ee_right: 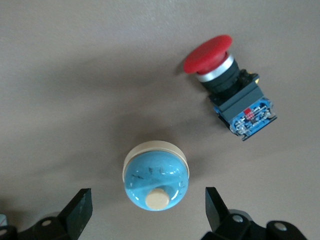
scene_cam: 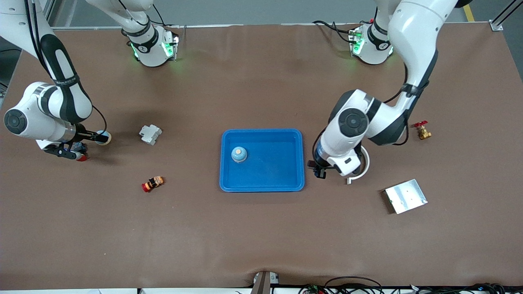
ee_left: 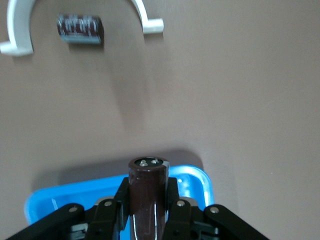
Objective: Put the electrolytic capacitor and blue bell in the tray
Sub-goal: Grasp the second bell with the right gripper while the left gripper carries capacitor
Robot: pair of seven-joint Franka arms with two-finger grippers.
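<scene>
One blue bell (scene_cam: 239,154) already in tray (scene_cam: 294,139), electrolytic capacitor (ee_left: 148,195) clenched upright in left pincer (scene_cam: 320,169) beside tray edge, not yet dropped; right pincer (ee_right: 148,202) released, waiting directly above second bell (ee_right: 156,175) on bench.

Blue bell (ee_right: 156,179) between open end effector (ee_right: 149,210) fingers.

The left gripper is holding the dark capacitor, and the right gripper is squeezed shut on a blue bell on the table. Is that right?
Not quite. The left gripper does hold the dark capacitor, but the right gripper is open. The right wrist view shows its fingers spread on either side of the blue bell on the table, not squeezing it.
</scene>
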